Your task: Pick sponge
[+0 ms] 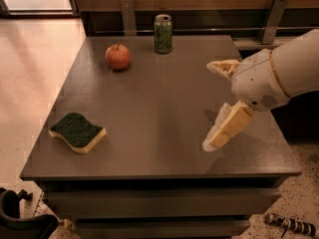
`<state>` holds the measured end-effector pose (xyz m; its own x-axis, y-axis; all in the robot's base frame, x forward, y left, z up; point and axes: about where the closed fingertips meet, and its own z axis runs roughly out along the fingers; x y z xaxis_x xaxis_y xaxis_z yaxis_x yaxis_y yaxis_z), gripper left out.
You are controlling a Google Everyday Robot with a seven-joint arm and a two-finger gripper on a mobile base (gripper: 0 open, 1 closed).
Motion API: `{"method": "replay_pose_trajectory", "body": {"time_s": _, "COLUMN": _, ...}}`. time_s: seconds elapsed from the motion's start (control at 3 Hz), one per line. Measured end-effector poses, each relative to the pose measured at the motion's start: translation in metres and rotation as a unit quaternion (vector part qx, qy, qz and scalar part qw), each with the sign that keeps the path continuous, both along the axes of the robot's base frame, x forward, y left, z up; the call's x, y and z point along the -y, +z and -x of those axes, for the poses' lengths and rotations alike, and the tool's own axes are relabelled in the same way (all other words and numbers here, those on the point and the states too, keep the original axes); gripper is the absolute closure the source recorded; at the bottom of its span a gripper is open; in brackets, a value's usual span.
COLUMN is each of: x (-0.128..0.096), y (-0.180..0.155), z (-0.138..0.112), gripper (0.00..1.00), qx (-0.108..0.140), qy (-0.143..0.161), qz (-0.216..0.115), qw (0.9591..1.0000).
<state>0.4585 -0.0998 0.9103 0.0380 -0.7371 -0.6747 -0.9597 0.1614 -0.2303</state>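
The sponge point(78, 132) lies flat near the table's front left corner, dark green top up over pale yellow foam. My gripper point(213, 106) hangs over the right part of the table, far to the right of the sponge. Its two yellowish padded fingers point(227, 128) are spread wide apart and hold nothing. The white arm reaches in from the right edge.
A red apple point(118, 57) sits at the back left of the dark grey table point(159, 98). A green can point(163, 33) stands at the back middle. Metal posts stand behind the table. Tiled floor lies to the left.
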Motion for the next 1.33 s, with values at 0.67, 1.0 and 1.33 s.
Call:
{"method": "replay_pose_trajectory", "body": {"time_s": 0.67, "x": -0.1, "y": -0.006, "z": 0.012, "gripper": 0.0, "qx": -0.005, "qy": 0.04, "qz": -0.157, "qw": 0.9868}}
{"method": "replay_pose_trajectory", "body": {"time_s": 1.0, "x": -0.115, "y": -0.002, "z": 0.016, "gripper": 0.0, "qx": -0.006, "qy": 0.048, "qz": -0.175, "qw": 0.9833}}
{"method": "replay_pose_trajectory", "body": {"time_s": 1.33, "x": -0.114, "y": -0.002, "z": 0.016, "gripper": 0.0, "qx": -0.006, "qy": 0.047, "qz": -0.172, "qw": 0.9839}}
